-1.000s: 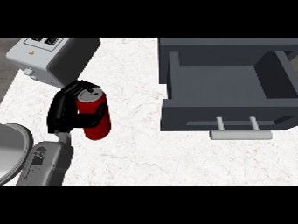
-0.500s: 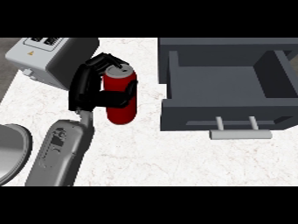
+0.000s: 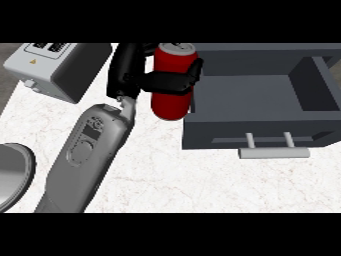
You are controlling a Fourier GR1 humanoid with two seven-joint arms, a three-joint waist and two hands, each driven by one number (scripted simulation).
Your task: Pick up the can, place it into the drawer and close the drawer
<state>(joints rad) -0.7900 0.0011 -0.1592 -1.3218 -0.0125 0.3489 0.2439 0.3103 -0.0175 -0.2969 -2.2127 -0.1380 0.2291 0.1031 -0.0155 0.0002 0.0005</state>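
While the white marbled surface [image 3: 202,185] fills most of the head view, the biggest thing on it is the dark grey drawer [image 3: 265,100], pulled open at the right, its hollow facing up and its front panel on the near side. 1 pale bar handle [image 3: 272,152] juts from that front panel on 2 short posts. At the near left edge a rounded grey metal vessel [image 3: 3,177] shows only in part. At the far left stands a light grey toaster [image 3: 55,67], with dark slots on top and a small yellow triangular sticker beside them; no writing on it can be read.

Between the toaster and the drawer, the grey forearm [image 3: 88,150] comes up from the near left, ending in the left hand [image 3: 140,72]. Its black fingers [image 3: 177,80] are wrapped around the red can [image 3: 173,82], crossing the can's middle as a dark band. That can is held off the surface, tilted, its silver top [image 3: 175,47] at the far end. It hangs just at the drawer's left wall, overlapping that wall's edge in the view, not inside the hollow. No label shows on the can. The right hand is out of view.
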